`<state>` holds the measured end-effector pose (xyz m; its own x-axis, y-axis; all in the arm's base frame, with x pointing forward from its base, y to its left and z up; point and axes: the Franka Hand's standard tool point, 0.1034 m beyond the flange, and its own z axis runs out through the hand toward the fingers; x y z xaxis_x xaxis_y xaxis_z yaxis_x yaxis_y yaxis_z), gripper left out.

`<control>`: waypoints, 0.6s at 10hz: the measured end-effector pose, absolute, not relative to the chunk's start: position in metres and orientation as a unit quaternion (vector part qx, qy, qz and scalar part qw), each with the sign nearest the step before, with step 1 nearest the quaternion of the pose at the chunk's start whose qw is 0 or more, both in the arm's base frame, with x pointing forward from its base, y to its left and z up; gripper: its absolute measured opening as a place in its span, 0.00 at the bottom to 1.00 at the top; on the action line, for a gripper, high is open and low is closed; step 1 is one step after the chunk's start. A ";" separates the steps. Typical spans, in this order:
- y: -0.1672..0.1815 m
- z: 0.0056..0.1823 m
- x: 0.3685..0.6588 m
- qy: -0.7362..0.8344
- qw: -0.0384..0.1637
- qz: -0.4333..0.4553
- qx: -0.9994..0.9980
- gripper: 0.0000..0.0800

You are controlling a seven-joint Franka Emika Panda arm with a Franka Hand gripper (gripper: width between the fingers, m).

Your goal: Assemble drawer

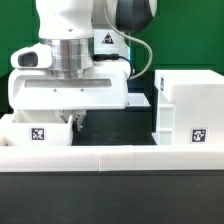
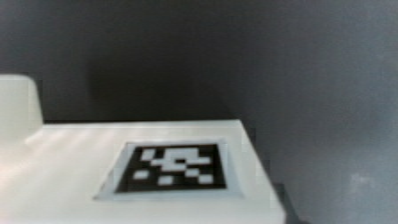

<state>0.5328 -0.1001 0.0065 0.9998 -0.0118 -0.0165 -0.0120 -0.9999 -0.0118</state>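
Observation:
The large boxy white casing [image 1: 186, 105] stands at the exterior view's right, with a square tag on its front. A smaller white tray [image 1: 35, 132] with a tag lies at the exterior view's left, behind the low wall. My gripper [image 1: 75, 123] is lowered at that tray's right end, fingers close to or on its edge. The wrist view shows a flat white tray face with a tag [image 2: 173, 168] very close up. My fingers do not show there. The second tray is not clearly in view.
The low white wall [image 1: 110, 160] runs across the front of the table. Dark table surface [image 2: 267, 70] lies beyond the tray face. A white upright edge [image 2: 15, 100] shows beside the tagged face. A green backdrop lies behind the arm.

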 end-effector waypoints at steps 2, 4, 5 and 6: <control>-0.096 0.020 0.538 -0.030 0.007 0.005 -1.000 0.05; -0.094 0.029 0.537 -0.062 0.014 0.012 -0.998 0.05; -0.094 0.027 0.536 -0.064 0.013 0.012 -0.998 0.05; -0.094 0.026 0.536 -0.075 0.013 0.013 -0.997 0.05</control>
<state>0.5357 -0.0942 0.0261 0.9883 0.1505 -0.0236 0.1498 -0.9883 -0.0280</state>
